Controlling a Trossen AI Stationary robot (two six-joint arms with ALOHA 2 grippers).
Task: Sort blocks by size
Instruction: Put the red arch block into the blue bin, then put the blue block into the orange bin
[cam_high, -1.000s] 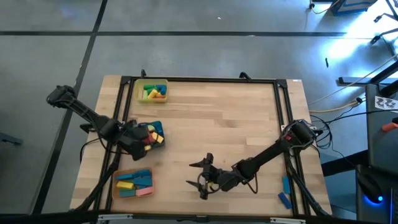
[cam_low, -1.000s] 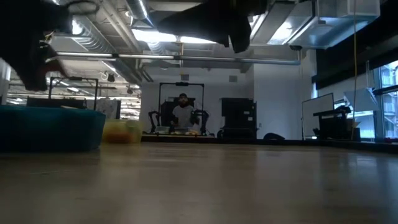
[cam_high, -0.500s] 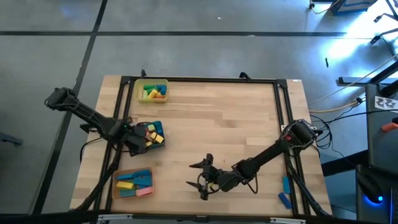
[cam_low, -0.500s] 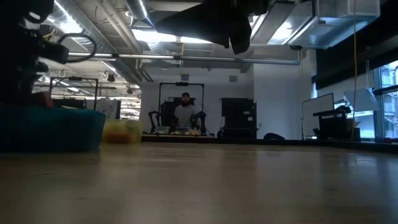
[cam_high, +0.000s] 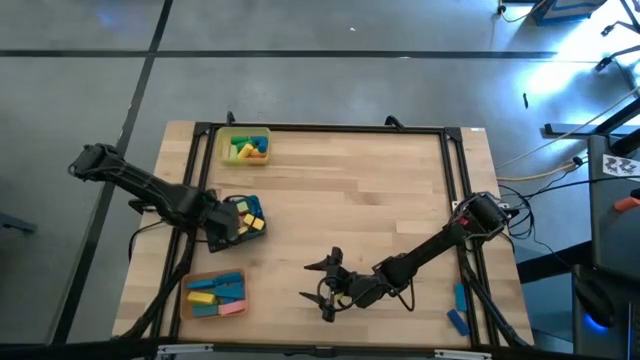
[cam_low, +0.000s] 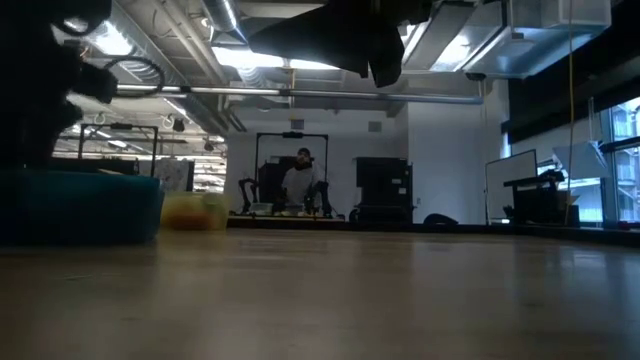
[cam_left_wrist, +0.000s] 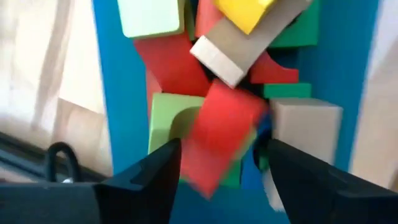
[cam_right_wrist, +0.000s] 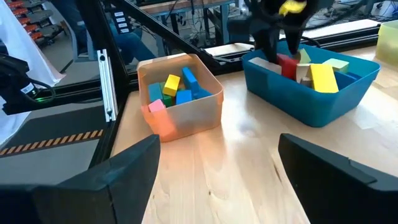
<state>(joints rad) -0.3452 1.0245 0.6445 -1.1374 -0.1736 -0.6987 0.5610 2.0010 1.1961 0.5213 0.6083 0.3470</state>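
Table (cam_high: 380, 190): pale wood, black frame.

Blue tray (cam_high: 243, 203), left side: mixed blocks (cam_left_wrist: 205, 93) heaped inside, red, green, yellow and beige.

Left gripper (cam_high: 222, 228): over the blue tray, fingers spread apart; a red block (cam_left_wrist: 221, 134) lies between them, blurred, contact unclear.

Orange tray (cam_high: 215, 311), near left corner: blue, yellow and pink blocks.

Yellow tray (cam_high: 246, 135), far left: green, yellow and orange blocks.

Right gripper (cam_high: 327, 288): held well above bare table near the front edge, jaws wide, empty.

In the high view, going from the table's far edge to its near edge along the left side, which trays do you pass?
Yellow tray → blue tray, with the left gripper at it → orange tray.
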